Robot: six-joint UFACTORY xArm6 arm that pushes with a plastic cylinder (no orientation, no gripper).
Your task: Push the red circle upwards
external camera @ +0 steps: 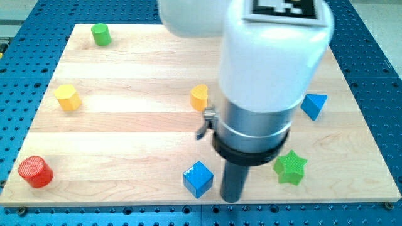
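The red circle (34,172) is a short red cylinder at the bottom left corner of the wooden board (125,125). My tip (232,199) is the lower end of the dark rod near the board's bottom edge, far to the right of the red circle. The tip stands just right of the blue cube (198,179) and left of the green star (290,167). The arm's white and grey body hides the board's upper middle.
A green cylinder (100,34) sits at the top left. A yellow hexagon (67,97) lies at the left. A yellow heart-like block (200,98) sits at the centre, beside the arm. A blue triangle (313,105) lies at the right.
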